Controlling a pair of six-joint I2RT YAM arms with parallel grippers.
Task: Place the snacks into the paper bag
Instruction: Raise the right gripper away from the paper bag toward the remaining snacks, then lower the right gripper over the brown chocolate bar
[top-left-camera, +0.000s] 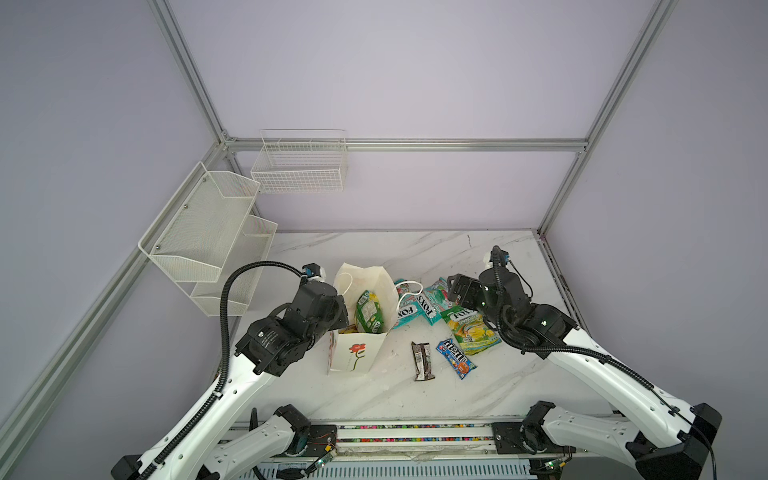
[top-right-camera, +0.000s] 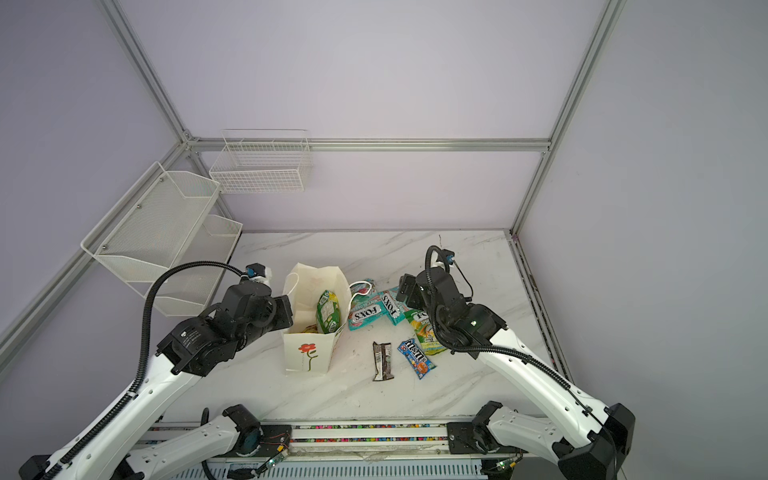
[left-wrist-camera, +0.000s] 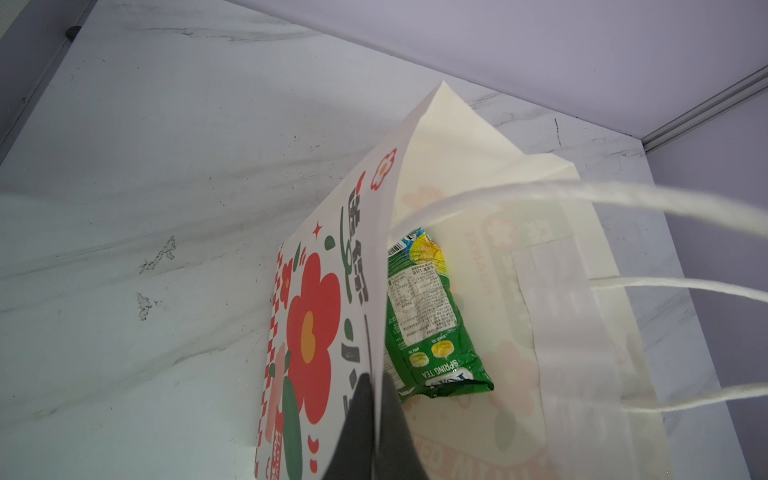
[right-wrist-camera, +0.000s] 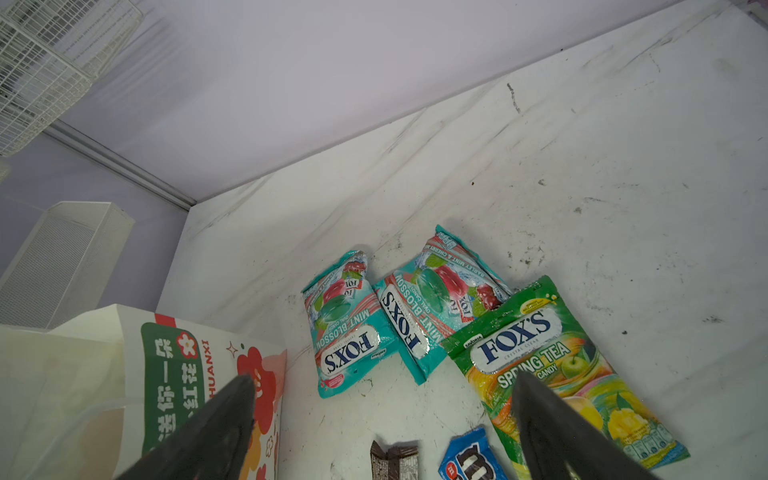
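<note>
Table (top-left-camera: 478, 257): white marble, carrying everything.
Paper bag (top-left-camera: 353, 357): upright, left of centre, mouth open, with a green FOX'S pouch (top-left-camera: 368, 311) inside.
Left jaws: pinched shut on the bag's side wall at its rim.
Right jaws: spread wide and empty above the loose packets.
Loose snacks: two teal pouches (top-left-camera: 405, 309) just right of the bag. A second green pouch (top-left-camera: 471, 330) overlaps one of them. The M&M's packet (top-left-camera: 456, 358) and brown bar (top-left-camera: 422, 360) lie nearer the front.

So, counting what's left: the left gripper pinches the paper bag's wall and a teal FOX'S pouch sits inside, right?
No: the left wrist view shows a green FOX'S Spring Tea pouch inside, not teal. The left gripper does pinch the wall of the paper bag.
</note>
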